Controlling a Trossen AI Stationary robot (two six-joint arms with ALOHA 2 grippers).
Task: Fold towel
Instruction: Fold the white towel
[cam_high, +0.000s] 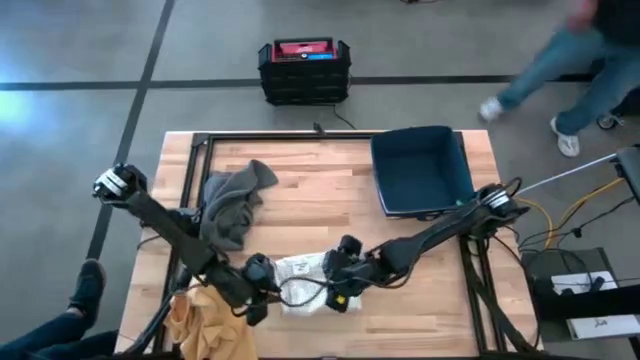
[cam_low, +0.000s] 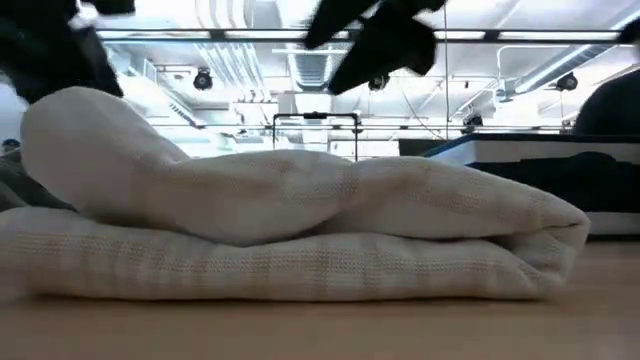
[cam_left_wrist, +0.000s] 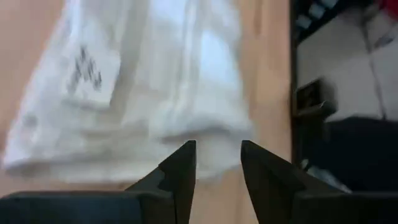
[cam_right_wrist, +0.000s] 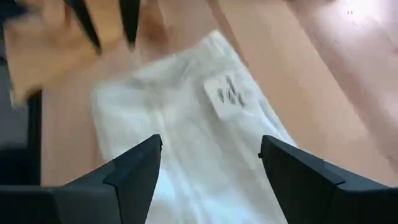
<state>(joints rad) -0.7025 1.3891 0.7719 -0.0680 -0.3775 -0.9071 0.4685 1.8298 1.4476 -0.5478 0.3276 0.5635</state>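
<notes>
the white waffle-weave towel (cam_high: 300, 283) lies folded into a compact, layered bundle near the front edge of the pale wooden bench (cam_high: 300, 190), about midway along it, its fabric label (cam_right_wrist: 229, 94) facing up. the left gripper (cam_left_wrist: 216, 163) sits just off the towel's left end, its fingers a narrow gap apart and holding nothing. the right gripper (cam_right_wrist: 210, 163) hangs over the towel's right end, spread wide and likewise empty. both appear placed at opposite ends so either can press or straighten the bundle; with the layers already stacked, the fold looks close to finished. a crumpled grey cloth (cam_high: 232, 205) lies toward the back left of the bench, a mustard-yellow cloth (cam_high: 205, 318) at the front left corner, and a dark blue rectangular bin (cam_high: 420, 170) at the back right.
</notes>
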